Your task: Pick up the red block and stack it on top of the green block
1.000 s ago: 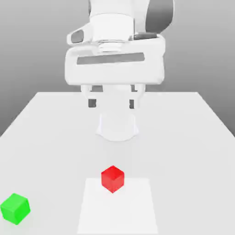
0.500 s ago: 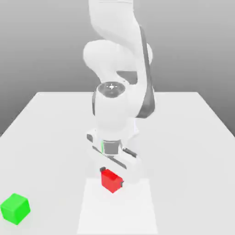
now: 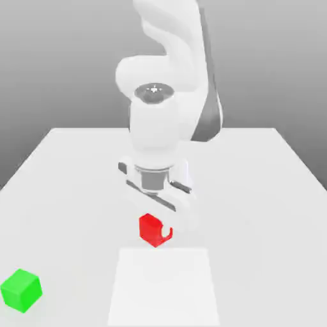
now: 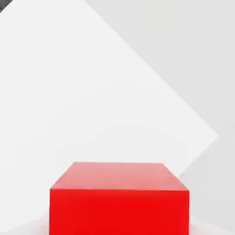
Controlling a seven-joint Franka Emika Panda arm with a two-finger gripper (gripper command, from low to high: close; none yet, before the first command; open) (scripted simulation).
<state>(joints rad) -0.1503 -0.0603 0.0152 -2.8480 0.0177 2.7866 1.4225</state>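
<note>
The red block (image 3: 151, 228) hangs a little above the table near the middle, and my gripper (image 3: 154, 228) is shut on it from above. The block's red top and front face (image 4: 119, 202) loom large and close in the hand view, with the white table below. The green block (image 3: 21, 289) rests on the table at the near corner on the exterior view's left, far from the gripper and apart from the red block.
A lighter white square patch (image 3: 163, 286) marks the table (image 3: 268, 191) just in front of the held block. The arm's white body (image 3: 163, 121) rises behind the gripper over the middle of the table.
The arm came down over the red block, its fingers shut on the cube, and the cube has risen off the table and off the white patch.
</note>
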